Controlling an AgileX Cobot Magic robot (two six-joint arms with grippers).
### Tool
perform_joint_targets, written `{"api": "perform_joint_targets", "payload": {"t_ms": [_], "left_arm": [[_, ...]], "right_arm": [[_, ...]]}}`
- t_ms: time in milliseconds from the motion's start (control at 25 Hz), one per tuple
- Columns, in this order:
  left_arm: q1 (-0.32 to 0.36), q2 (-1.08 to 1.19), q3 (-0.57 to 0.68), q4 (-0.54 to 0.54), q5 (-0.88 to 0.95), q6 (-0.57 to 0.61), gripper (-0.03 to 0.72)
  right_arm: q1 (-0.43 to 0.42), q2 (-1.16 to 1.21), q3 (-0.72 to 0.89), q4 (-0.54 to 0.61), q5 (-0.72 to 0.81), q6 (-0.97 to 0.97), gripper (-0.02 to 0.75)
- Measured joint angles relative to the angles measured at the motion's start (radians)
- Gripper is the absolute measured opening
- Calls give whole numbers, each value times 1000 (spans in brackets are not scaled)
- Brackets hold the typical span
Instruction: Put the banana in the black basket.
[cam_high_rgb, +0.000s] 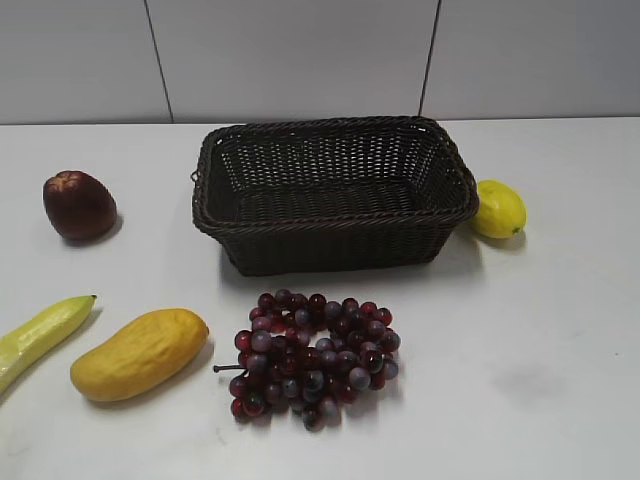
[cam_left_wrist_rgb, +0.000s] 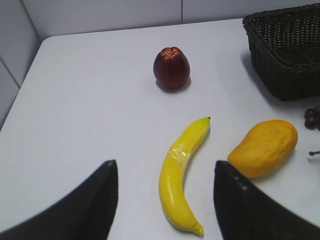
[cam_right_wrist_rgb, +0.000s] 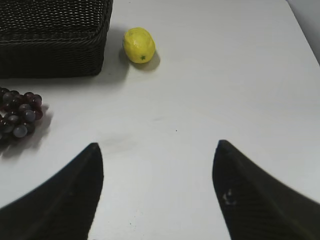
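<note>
A: What did you judge could go wrong from there?

B: The mango lay just beside the banana, on the side toward the black basket; a claw coming down wide might have nudged the mango or caught it with a finger; the banana was glossy and curved, so a pinch near its tip could have let it swivel or slip; the grapes sat in front of the basket's near wall, and a low carry might have clipped them or the braided rim.

A: And where was the banana relative to the claw?

B: It lay flat on the table, well apart from the basket, beyond the mango; in the left wrist view the left gripper was released, its fingers spread, the banana's lower half between them and below, not touched; I could not tell the height of the gap.

A: The other arm?

B: The right gripper was also spread, holding nothing, over bare table; the lemon lay just beside the basket's end wall.
</note>
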Motion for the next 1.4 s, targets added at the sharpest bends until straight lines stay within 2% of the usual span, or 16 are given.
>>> {"api": "perform_joint_targets", "payload": {"t_ms": [120, 480, 960, 1200, 1400], "left_arm": [[0, 62, 0, -1, 0, 0, 583], [0, 464, -31, -2, -45, 0, 583], [0, 869, -79, -3, -92, 29, 583], [0, 1071, -79, -5, -209, 44, 583], [0, 1203, -79, -17, -326, 137, 583]], "right_arm": [[0, 0, 0, 0, 0, 0, 519], [0, 0, 0, 0, 0, 0, 519], [0, 0, 0, 0, 0, 0, 519], [0, 0, 0, 0, 0, 0, 519], [0, 0, 0, 0, 0, 0, 519]]}}
